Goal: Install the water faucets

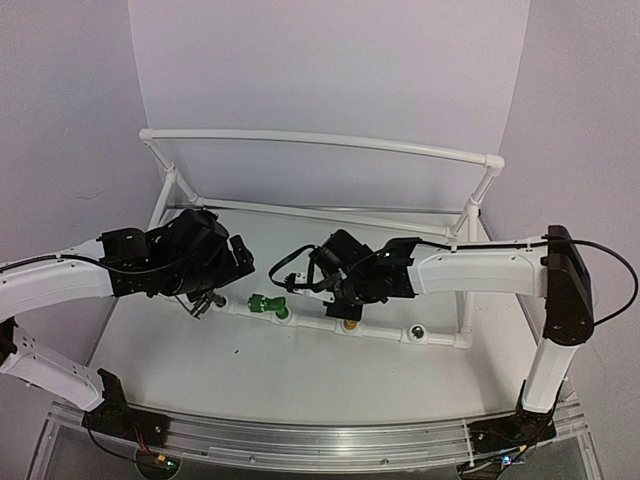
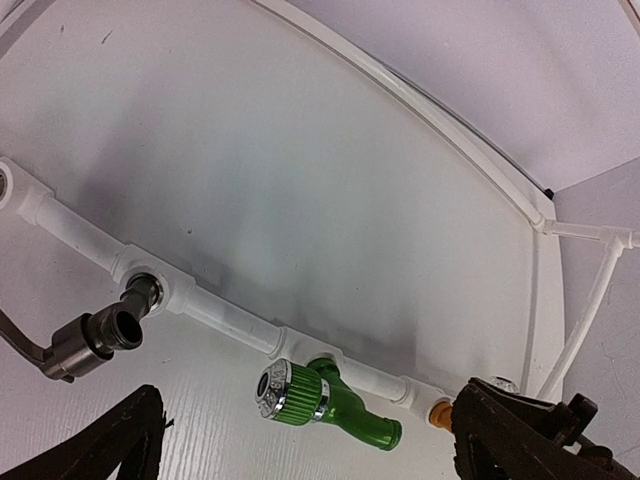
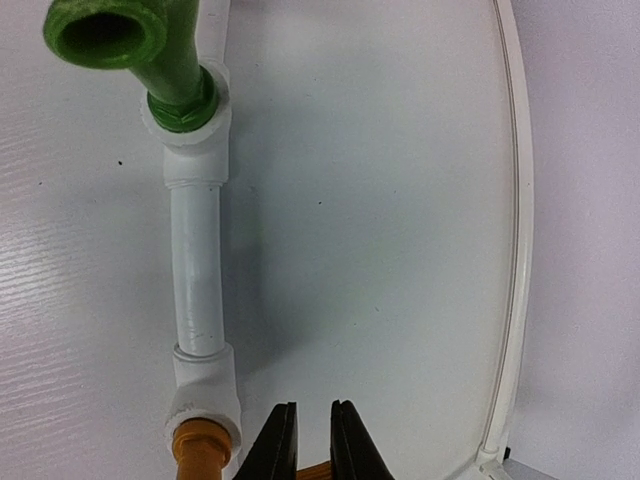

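Observation:
Three faucets stand along the front white pipe [image 1: 305, 320]. The dark grey faucet [image 1: 203, 303] [image 2: 95, 340] is in the left socket, with its thin lever low at the left. In the middle socket sits the green faucet [image 1: 265, 304] [image 2: 320, 400] [image 3: 150, 50]. The brass faucet [image 1: 350, 323] [image 3: 200, 450] is in the third socket. My left gripper [image 1: 215, 288] [image 2: 310, 430] is open wide above the grey and green faucets and holds nothing. A brass part shows between the nearly closed fingers [image 3: 280, 445] of my right gripper [image 1: 347, 300] [image 3: 313, 440], which is shut on the brass faucet.
The white pipe frame has an unfilled socket [image 1: 417, 333] at the right of the front pipe. Its raised back rail [image 1: 320, 140] and side posts [image 1: 478, 205] fence in the white tabletop [image 1: 280, 370]. Both arms reach in low over the front pipe.

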`<state>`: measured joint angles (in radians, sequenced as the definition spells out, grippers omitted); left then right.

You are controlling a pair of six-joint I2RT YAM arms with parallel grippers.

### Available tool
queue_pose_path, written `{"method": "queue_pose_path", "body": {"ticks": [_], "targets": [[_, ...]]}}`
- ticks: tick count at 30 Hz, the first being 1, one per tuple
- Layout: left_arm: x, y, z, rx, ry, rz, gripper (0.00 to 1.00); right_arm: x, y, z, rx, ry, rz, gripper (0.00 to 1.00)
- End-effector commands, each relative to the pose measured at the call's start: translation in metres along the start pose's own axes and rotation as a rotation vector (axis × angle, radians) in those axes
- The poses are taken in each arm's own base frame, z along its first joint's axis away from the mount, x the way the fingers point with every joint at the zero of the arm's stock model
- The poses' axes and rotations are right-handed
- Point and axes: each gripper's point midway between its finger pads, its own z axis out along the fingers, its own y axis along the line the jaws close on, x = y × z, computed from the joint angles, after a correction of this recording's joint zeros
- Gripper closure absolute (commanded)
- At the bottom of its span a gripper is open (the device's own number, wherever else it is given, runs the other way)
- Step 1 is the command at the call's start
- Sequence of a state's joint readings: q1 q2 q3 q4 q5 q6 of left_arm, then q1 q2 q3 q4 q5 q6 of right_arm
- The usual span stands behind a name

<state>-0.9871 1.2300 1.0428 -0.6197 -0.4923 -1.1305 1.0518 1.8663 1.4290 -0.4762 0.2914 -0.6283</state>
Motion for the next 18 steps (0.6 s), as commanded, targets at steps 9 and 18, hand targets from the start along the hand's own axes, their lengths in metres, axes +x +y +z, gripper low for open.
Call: {"method": "queue_pose_path", "body": {"ticks": [9, 18], "targets": [[-0.011, -0.010, -0.002, 0.018, -0.025, -0.009, 0.00, 0.008, -0.008, -0.015, -0.119, 0.034, 0.013, 0.86], [-0.010, -0.007, -0.003, 0.016, -0.026, -0.013, 0.00, 0.014, -0.019, -0.001, -0.119, 0.068, 0.001, 0.86]]}}
